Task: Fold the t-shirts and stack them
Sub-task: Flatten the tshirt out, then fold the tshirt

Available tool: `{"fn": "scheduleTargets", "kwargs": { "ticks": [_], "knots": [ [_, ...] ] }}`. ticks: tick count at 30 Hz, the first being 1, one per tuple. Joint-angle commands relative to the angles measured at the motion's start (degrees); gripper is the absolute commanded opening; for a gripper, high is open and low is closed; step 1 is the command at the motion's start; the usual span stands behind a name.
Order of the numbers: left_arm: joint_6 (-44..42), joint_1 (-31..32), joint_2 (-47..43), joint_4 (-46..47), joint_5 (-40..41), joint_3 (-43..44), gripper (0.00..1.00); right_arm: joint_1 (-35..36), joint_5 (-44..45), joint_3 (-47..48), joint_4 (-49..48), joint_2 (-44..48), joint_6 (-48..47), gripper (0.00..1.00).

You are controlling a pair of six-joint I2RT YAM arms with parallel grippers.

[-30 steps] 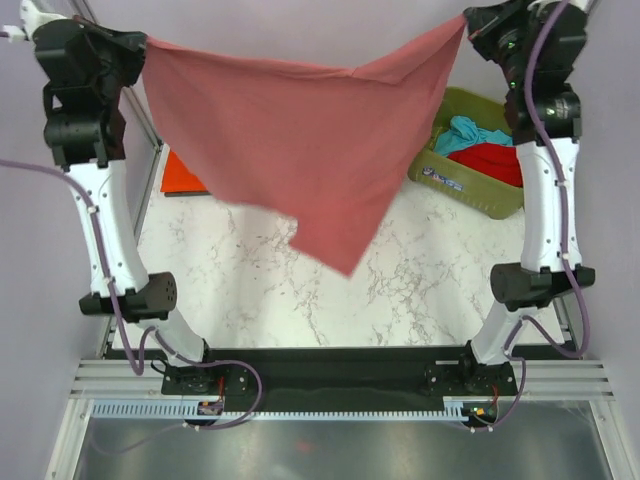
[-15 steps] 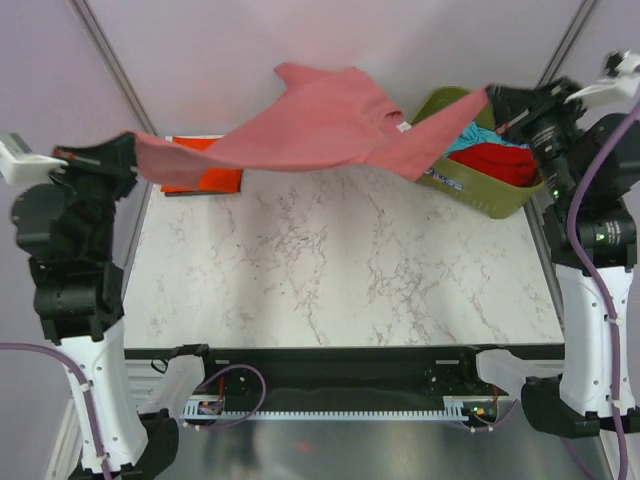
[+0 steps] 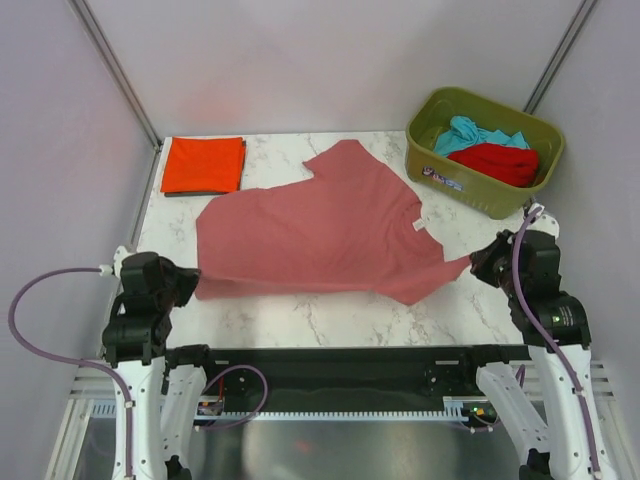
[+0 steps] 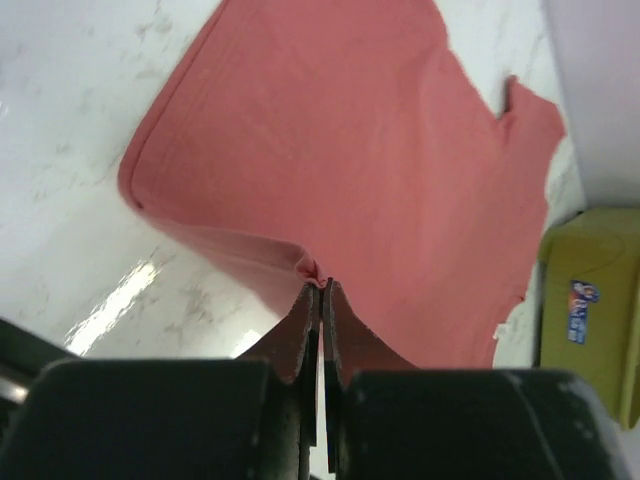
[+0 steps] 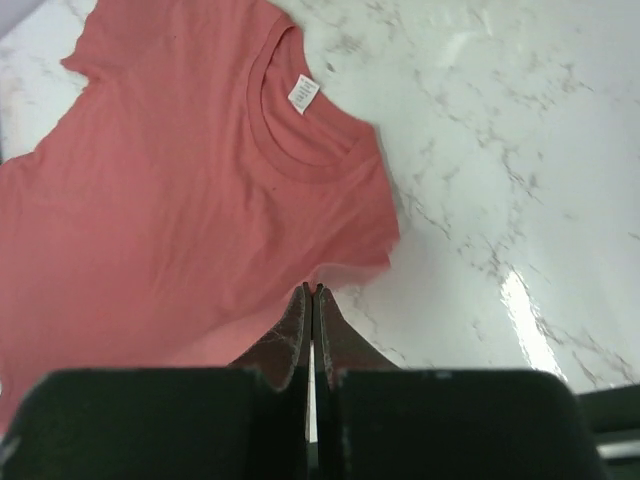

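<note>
A dusty pink t-shirt [image 3: 320,232] lies spread over the middle of the marble table, its collar and white tag [image 5: 303,92] toward the right. My left gripper [image 3: 196,286] is well above the table at the near left, shut on a pinched corner of the pink t-shirt [image 4: 340,150]; the cloth bunches at its tips [image 4: 320,284]. At the near right, my right gripper [image 3: 474,266] is shut on the shirt's edge by the shoulder [image 5: 313,290]. A folded orange-red t-shirt [image 3: 203,165] lies at the far left corner.
An olive-green bin [image 3: 432,158] stands at the far right corner, holding a teal shirt [image 3: 468,132] and a red shirt [image 3: 502,163]. The bin's side [image 4: 592,300] shows in the left wrist view. Grey walls and slanted frame posts surround the table.
The pink t-shirt hung high between both raised grippers, was swung out over the table, and now lies partly on it, its near edge still held up. Both arms have dropped and pulled back to the near edge, still gripping it.
</note>
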State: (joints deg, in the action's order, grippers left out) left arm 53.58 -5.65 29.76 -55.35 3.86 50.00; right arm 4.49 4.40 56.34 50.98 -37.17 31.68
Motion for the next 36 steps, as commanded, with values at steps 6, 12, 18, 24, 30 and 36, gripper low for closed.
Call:
{"fn": "scheduleTargets", "kwargs": {
  "ticks": [6, 12, 18, 24, 30, 36],
  "knots": [
    [6.10, 0.11, -5.06, -4.68, -2.80, -15.18, 0.02, -0.10, 10.53, -5.10, 9.49, 1.84, 2.24, 0.00],
    [10.66, 0.11, -1.65, -4.68, -1.49, -16.34, 0.02, -0.10, 9.49, -3.25, 4.84, -3.78, 4.00, 0.00],
    [13.65, 0.11, 6.18, -4.68, 2.38, -14.93, 0.02, -0.01, 5.88, -2.81, -4.48, -13.80, 2.95, 0.00],
    [15.50, 0.11, 10.67, -3.36, 4.31, -15.28, 0.02, -0.10, 5.61, -4.04, -10.46, -23.55, 1.20, 0.00],
    [16.03, 0.11, 13.48, -1.60, 7.30, -16.68, 0.02, -0.01, 4.57, -2.11, -15.47, -29.10, -2.06, 0.00],
    [16.11, 0.11, 16.90, 1.47, 7.57, -17.65, 0.02, -0.10, 3.33, 0.79, -18.46, -33.40, -4.96, 0.00]
  ]
}}
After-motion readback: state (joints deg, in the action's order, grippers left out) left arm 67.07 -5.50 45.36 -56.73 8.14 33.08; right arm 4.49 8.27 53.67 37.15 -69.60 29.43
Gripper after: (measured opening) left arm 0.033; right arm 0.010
